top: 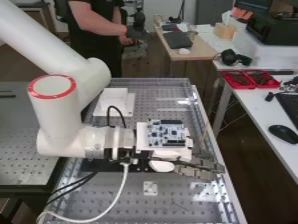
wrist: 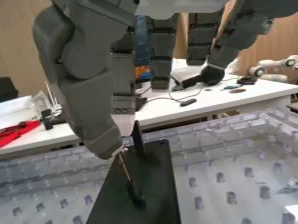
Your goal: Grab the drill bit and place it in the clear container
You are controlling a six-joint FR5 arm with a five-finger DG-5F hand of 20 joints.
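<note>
In the high view the dark grey hand [top: 199,169] is low over the bench's right half, beyond the white wrist mount. The hand [wrist: 90,95] hangs with its thumb and a finger curled together in the wrist view. From their tips a thin copper-coloured drill bit [wrist: 126,168] slants down, pinched at its upper end. Below it lies a flat black plate [wrist: 153,187], with a dark upright piece [wrist: 138,139] at its far end. A dark streak continues below the bit; I cannot tell if it is part of the bit or its reflection.
The bench top [top: 169,192] is a perforated plate. A white block [top: 116,101] stands near its far left. A circuit board [top: 166,133] rides on the wrist mount. Along the right, a white table [top: 266,107] holds red trays [top: 250,79] and a black mouse [top: 284,133].
</note>
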